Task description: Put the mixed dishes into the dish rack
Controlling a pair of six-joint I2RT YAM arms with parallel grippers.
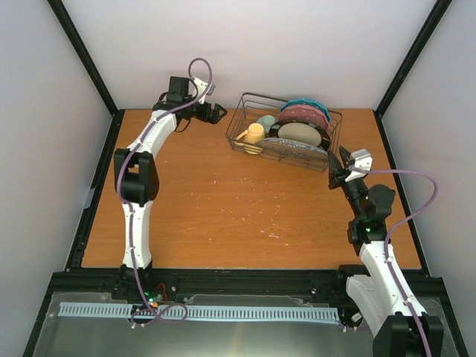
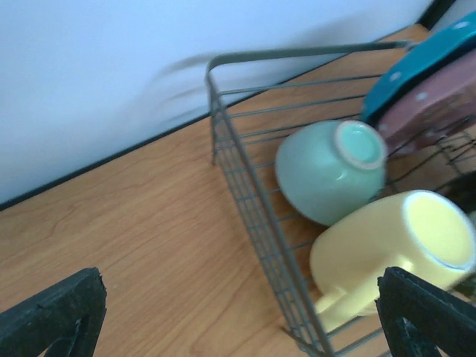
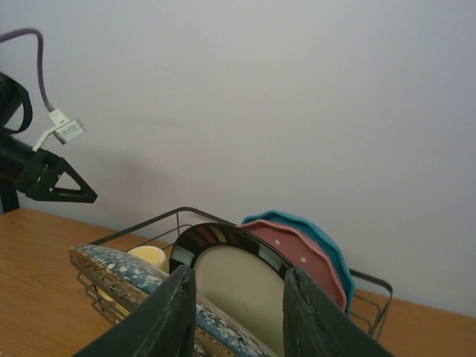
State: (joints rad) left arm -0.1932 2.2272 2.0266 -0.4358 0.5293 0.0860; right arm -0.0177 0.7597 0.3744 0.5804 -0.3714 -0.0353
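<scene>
mug (image 2: 394,253), bowl (image 2: 327,175), teal plate (image 3: 327,236), pink plate (image 3: 297,249), cream plate (image 3: 238,286) in rack (image 2: 297,53), left gripper (image 1: 216,113) open beside it, right gripper (image 1: 336,162) part open by right end of rack

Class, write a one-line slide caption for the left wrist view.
Pale green bowl and yellow mug sit in a corner of the wire dish rack, seen past the open left gripper.

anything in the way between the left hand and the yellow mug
Yes. The dish rack's wire end wall stands between the left hand and the yellow mug. The mug stands upside down inside the rack, next to the pale green bowl. In the top view nothing covers the mug from above.
</scene>
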